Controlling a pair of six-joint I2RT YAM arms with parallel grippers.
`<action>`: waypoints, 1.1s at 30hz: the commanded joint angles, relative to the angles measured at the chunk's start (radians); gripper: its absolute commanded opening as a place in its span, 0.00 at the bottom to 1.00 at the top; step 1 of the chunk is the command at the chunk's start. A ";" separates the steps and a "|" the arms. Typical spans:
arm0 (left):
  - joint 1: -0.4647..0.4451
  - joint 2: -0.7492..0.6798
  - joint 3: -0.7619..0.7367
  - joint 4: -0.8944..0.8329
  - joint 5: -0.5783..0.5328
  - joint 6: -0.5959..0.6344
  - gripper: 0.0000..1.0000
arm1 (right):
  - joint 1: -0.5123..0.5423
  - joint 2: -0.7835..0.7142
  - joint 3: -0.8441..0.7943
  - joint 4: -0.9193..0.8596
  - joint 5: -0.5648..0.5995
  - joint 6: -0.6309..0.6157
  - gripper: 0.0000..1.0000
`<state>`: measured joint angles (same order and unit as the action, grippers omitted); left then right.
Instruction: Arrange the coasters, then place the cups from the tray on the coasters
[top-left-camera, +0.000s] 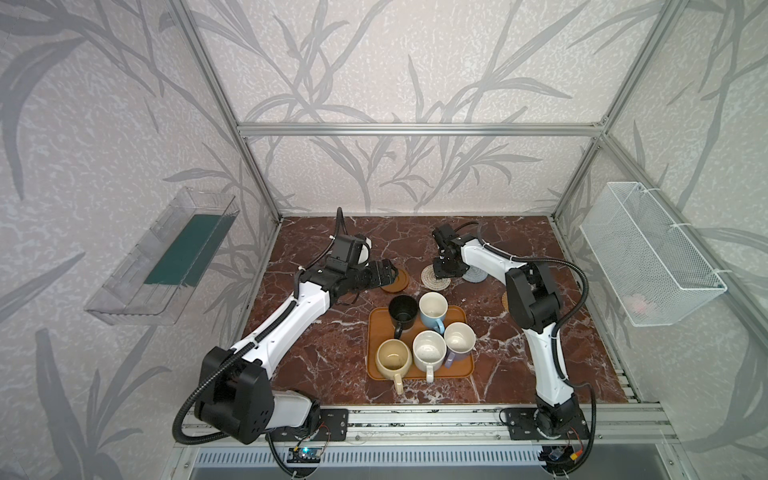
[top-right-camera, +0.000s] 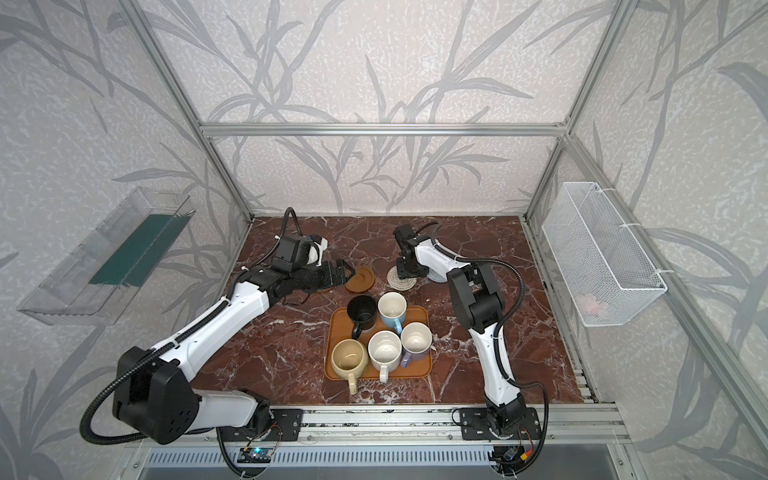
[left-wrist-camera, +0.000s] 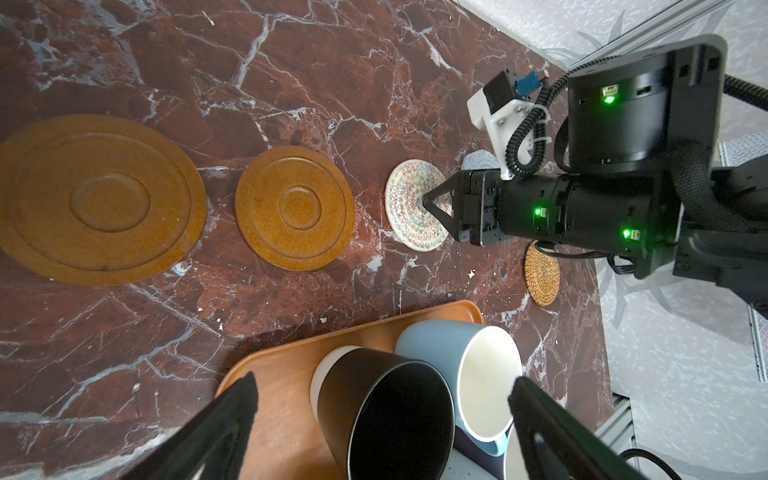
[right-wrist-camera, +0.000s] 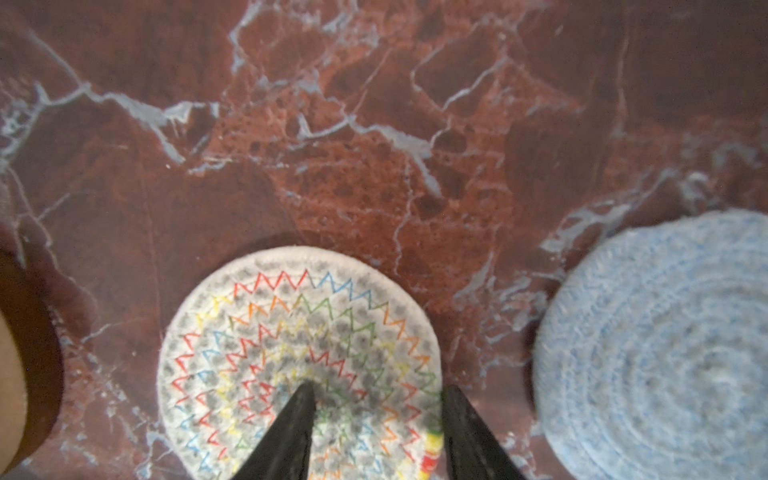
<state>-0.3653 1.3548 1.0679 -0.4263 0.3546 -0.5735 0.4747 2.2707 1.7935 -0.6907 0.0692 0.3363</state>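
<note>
Cream woven coaster: flat on marble table, beneath right gripper, fingers parted
Left gripper: spread wide, empty

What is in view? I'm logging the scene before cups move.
table: 1, red-brown marble, central
tray: 1, orange-brown, table centre
cups: 5, black, light blue, cream-yellow, white, lavender, on tray
wooden coasters: 2, brown, table beyond tray
cream coaster: 1, cream, right of wooden coasters
grey coaster: 1, blue-grey, right of cream coaster
rattan coaster: 1, golden-tan, right of tray
clear bin: 1, transparent, left wall
wire basket: 1, white, right wall
left hand: 1, black, open, by wooden coasters
right hand: 1, black, jaws apart, on cream coaster
</note>
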 joint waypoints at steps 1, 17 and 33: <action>0.000 -0.032 -0.019 0.027 0.015 -0.016 0.97 | -0.004 0.073 0.019 -0.085 0.018 -0.020 0.49; -0.001 -0.062 -0.007 0.014 0.021 -0.020 0.97 | -0.005 -0.103 -0.004 -0.078 0.051 -0.043 0.61; -0.039 -0.150 0.010 0.046 0.144 -0.037 0.99 | -0.121 -0.410 -0.292 0.072 -0.067 -0.054 1.00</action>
<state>-0.3904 1.2301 1.0519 -0.3874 0.4728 -0.6060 0.4000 1.8576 1.5356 -0.6296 0.0391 0.2977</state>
